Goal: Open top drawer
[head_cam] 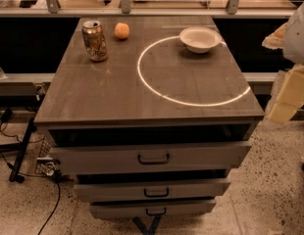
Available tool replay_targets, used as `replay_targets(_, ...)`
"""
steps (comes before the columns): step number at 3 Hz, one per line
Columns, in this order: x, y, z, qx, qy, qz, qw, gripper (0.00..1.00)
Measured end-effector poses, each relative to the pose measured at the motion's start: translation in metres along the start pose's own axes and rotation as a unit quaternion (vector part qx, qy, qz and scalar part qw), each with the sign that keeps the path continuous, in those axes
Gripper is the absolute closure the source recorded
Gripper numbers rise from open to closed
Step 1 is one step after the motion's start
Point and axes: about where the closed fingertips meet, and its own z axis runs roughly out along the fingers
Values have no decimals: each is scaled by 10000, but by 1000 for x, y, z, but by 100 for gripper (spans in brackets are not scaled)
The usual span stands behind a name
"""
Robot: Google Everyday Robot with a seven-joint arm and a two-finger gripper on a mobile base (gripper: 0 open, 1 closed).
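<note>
The top drawer (93, 158) is the widest of three grey fronts under the tabletop, with a dark pull handle (153, 158) at its centre. A dark gap shows between its upper edge and the tabletop, and none of its inside is visible. The mid-sized drawer (103, 190) and the smallest drawer (117, 209) sit below it. My gripper (288, 94) is the cream-coloured part at the right edge of the view, off the cabinet's right side and above the level of the drawers, well apart from the handle.
On the grey tabletop (103, 92) stand a drink can (94, 40) and an orange fruit (122, 31) at the back left, and a white bowl (199, 38) at the back right. Cables and a black stand leg (22, 151) lie on the speckled floor at left.
</note>
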Motion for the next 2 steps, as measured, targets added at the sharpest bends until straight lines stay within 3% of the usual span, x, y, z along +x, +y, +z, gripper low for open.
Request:
replay_targets(1,0,0,0,4,-1,-1,10000,0)
replay_targets(2,43,24,26,-201,-193,45,9996,0)
